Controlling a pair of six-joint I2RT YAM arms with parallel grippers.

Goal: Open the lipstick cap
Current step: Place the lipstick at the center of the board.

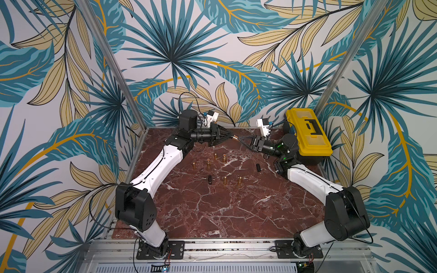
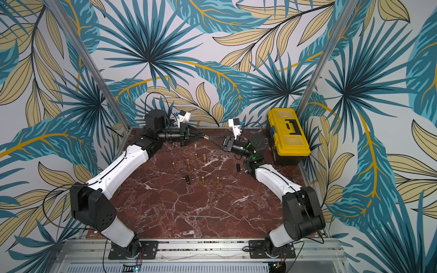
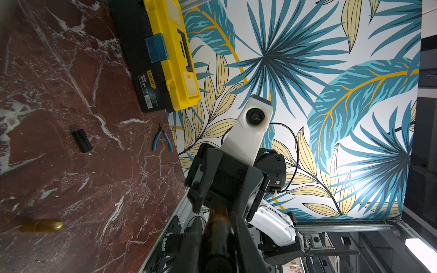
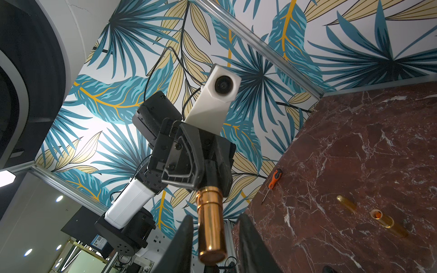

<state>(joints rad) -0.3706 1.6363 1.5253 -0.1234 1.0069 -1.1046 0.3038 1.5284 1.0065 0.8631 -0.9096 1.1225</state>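
Observation:
A lipstick (image 1: 235,137) (image 2: 206,136) hangs level in the air over the back of the table, between the two arms. My left gripper (image 1: 232,136) (image 3: 218,222) is shut on its black cap end (image 4: 210,169). The shiny gold end (image 4: 210,224) sticks out toward my right gripper (image 1: 240,138) (image 4: 216,218). The right gripper is open. Its two fingers (image 4: 186,238) flank the gold end with a gap showing on each side. In the left wrist view the lipstick (image 3: 218,234) is a dark blur between my fingers.
Several gold lipsticks (image 1: 224,158) stand mid-table, with loose black caps (image 1: 258,167) (image 1: 209,179) lying near them. A yellow toolbox (image 1: 307,132) fills the back right corner. Blue pliers (image 3: 162,140) lie by the right edge of the table and an orange screwdriver (image 4: 275,178) by the left edge.

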